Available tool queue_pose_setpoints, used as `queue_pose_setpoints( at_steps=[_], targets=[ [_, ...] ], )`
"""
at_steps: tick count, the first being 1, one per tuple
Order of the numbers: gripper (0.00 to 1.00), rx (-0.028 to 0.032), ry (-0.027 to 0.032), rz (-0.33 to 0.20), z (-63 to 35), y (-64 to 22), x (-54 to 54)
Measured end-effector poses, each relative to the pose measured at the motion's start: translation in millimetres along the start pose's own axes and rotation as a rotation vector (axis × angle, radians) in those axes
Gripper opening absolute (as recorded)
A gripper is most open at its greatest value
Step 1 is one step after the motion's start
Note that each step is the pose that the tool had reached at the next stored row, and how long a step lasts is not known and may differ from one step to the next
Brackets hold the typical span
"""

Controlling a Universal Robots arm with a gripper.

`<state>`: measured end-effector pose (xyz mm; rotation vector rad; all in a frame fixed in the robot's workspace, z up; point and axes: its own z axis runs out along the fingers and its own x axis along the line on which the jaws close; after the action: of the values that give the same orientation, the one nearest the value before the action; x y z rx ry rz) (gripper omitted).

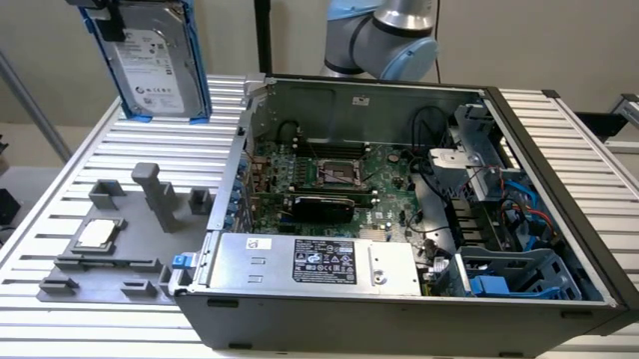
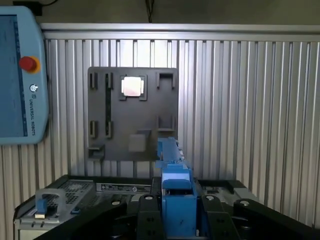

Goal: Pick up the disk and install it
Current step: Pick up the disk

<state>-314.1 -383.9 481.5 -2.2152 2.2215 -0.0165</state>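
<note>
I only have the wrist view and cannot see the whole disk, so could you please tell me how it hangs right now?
Observer: The disk hangs upright in the gripper, its white label facing the exterior camera.
Operator: Is it over the computer case?
Observer: No, it is to the exterior view's left of the open case, over the slatted table.
Operator: Thank you; is the motherboard exposed?
Observer: Yes, the motherboard lies uncovered inside the case.
</note>
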Motion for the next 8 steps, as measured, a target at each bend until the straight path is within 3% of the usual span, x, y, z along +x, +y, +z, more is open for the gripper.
queue_pose_setpoints(
  at_steps=[8],
  targets=[
    [0.0,-0.0001,-0.0001,0.0,-4.4,-34.5,9.6]
  ],
)
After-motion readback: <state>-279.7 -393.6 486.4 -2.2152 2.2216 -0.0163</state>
